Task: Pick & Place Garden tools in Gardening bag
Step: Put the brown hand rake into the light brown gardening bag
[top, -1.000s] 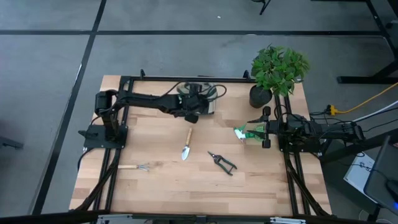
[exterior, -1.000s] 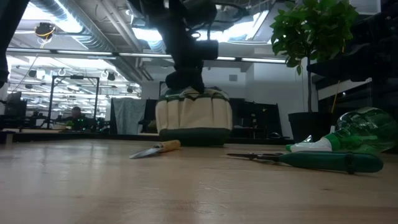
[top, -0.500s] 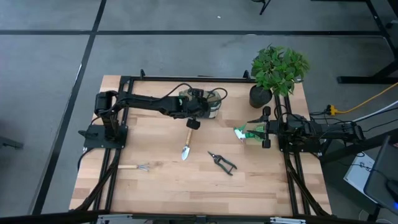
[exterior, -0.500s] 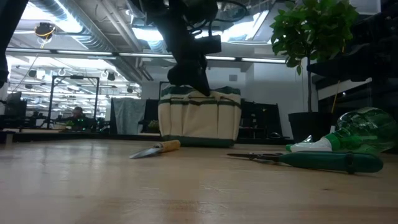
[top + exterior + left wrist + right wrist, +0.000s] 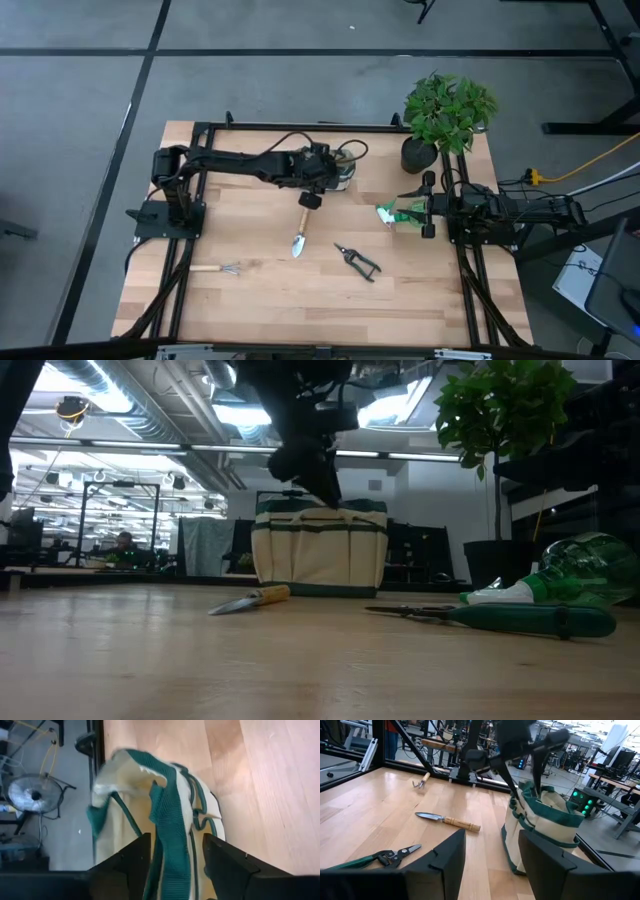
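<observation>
Left gripper (image 5: 322,172): reached across the far side of the table and sat over the gardening bag (image 5: 338,170). In the left wrist view its 2 dark fingers (image 5: 127,865) stood on either side of a green webbing strap (image 5: 170,835) of the bag, opening.

Gardening bag: stood upright near the far edge of the table (image 5: 260,300), cream with green trim. In the low view (image 5: 320,550) it rested on the wood with the left arm directly above it.

Right gripper (image 5: 428,205): was held up at the right side of the table, next to the green-and-white spray bottle (image 5: 396,214). Its 2 fingers (image 5: 445,855) were spread apart, with nothing between them.

Trowel (image 5: 300,230): lay flat on the wood just in front of the bag, wooden handle toward the bag, blade toward the near edge.

Pruning shears (image 5: 357,260): lay flat near the middle of the table, to the right of the trowel and apart from it.

Little rake (image 5: 215,268): lay flat at the left near part of the table, well apart from the other tools.

Green-and-white spray bottle: lay on the table between the shears and the right arm's base.

Potted plant (image 5: 447,110): stood at the far right corner, beside the bag but not touching it.
</observation>
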